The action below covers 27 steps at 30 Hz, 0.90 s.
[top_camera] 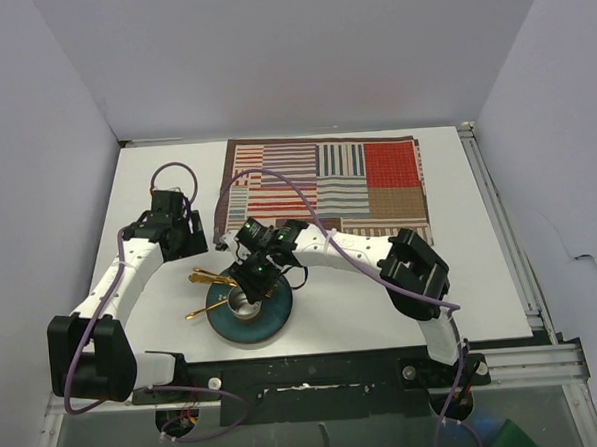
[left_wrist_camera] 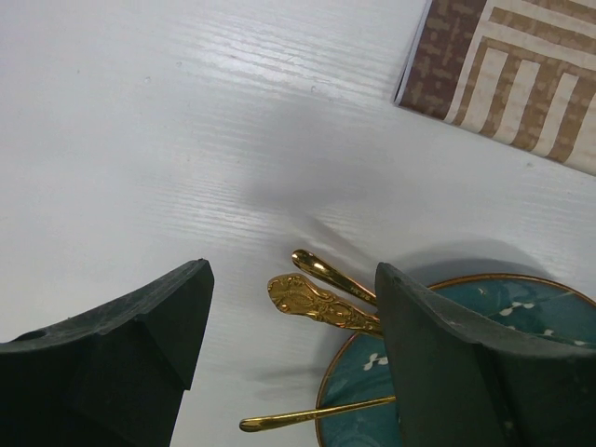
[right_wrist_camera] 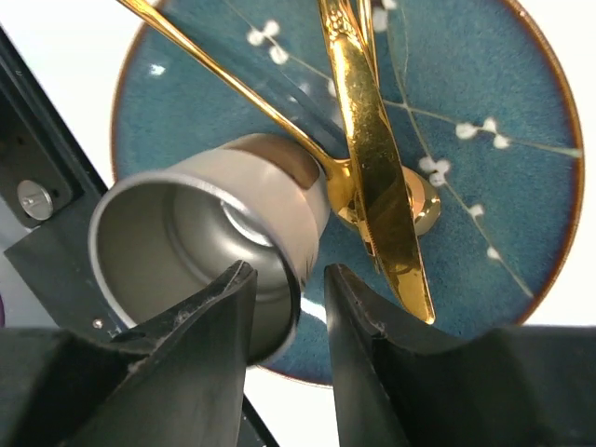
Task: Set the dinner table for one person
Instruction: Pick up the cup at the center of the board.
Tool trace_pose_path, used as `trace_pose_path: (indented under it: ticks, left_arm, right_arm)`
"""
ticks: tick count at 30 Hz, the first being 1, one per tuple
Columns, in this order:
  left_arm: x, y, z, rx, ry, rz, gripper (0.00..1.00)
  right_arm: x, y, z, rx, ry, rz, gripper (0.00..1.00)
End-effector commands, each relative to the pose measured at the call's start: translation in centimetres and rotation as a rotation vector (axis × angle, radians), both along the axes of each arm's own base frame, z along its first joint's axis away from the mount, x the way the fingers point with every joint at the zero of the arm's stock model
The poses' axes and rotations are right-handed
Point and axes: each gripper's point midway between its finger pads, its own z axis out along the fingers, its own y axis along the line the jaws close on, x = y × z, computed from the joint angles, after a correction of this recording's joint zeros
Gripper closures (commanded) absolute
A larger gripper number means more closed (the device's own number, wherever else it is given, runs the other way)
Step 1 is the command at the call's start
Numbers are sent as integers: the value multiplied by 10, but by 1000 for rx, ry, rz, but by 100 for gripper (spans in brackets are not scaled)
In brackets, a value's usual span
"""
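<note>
Right gripper point(right_wrist_camera: 289, 275), jaws partly apart, is straddling the rim of a steel cup point(right_wrist_camera: 186, 233) sitting on a teal plate point(right_wrist_camera: 484, 214) at seven o'clock on the dinner table point(top_camera: 481, 274). Light, rigid, slippery; pinching its wall looks best. Left gripper point(left_wrist_camera: 291, 279) is gaping.

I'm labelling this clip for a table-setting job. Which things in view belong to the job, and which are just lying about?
Belong to the job:
dinner table
striped placemat
teal plate
metal cup, standing on the plate
gold cutlery, lying across the plate

Just lying about:
green object below the near rail, too cropped to identify
</note>
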Motion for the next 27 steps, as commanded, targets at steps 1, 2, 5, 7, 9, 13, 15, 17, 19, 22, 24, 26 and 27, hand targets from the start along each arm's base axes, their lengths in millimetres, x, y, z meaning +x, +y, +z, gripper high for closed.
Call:
trace_pose_path:
  ticks: [1,2,5,7,9,13,15,17,19,22,24,26,27]
  left_arm:
    - [12,-3,9,-20,-62,-20,29]
    - [11,-4,9,-21,-61,-22,29]
    - [11,-4,7,-24,-60,-24,29]
    - [10,-5,7,-27,-59,-24,29]
    - [11,-5,7,-30,-61,-25,29]
    - [9,-5,4,-32,-55,-28,29]
    - [9,-5,4,-32,-54,-28,29]
    - [9,-6,4,-33,-53,-29,29]
    - [9,-6,3,-33,-53,-30,29]
    - [8,-6,3,-32,-50,-32,29]
    - [8,-6,3,-35,-52,-33,29]
    - [9,-6,3,-35,-52,-35,29]
    - [9,-6,3,-36,-51,-36,29]
  right_arm:
    - [6,14,13,43,-22,26,64]
    - [6,15,12,43,-21,27,64]
    - [6,16,9,42,-14,27,72]
    - [7,17,8,40,-16,23,89]
    - [9,18,8,39,-15,14,100]
    - [12,17,13,42,-38,-7,100]
    - [17,14,21,43,-68,-29,100]
    - [23,9,35,52,-99,-49,100]
    - [30,1,48,50,-131,-75,100]
    - [44,-26,56,-12,-175,-143,100]
    - [55,-51,54,-60,-194,-206,100]
    - [64,-78,53,-93,-199,-270,100]
    - [69,-93,49,-112,-196,-302,100]
